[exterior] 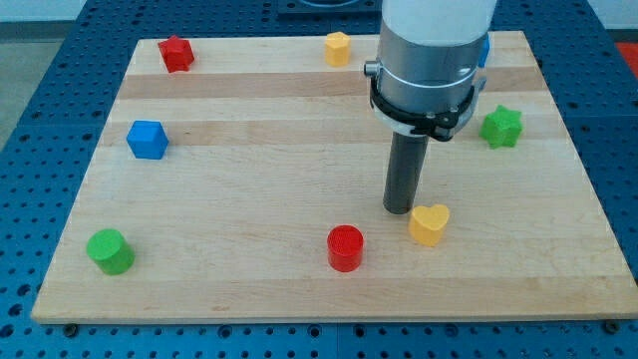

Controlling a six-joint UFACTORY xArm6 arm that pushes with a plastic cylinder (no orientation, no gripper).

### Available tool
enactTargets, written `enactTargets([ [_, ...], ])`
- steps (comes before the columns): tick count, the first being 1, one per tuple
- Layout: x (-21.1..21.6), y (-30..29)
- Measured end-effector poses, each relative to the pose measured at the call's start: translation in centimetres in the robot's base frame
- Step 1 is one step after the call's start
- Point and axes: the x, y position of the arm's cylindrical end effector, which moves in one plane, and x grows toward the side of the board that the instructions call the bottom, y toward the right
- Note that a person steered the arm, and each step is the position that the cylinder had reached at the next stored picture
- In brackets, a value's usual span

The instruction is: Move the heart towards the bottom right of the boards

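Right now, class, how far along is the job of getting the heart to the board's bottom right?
Done: my tip stands right beside the yellow heart, on its upper-left side, well placed for the push. In hand: the heart sits right of centre, near the red cylinder. Left: most of the slide toward the board's bottom-right corner.

Yellow heart just right of my tip; red cylinder below-left; green star upper right; blue cube far left.
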Motion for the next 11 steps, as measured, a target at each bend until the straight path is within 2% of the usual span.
enactTargets([
  [2,2.3,0.3],
  [5,3.6,4.1],
  [8,7.9,3.8],
  [11,8.9,4.2],
])
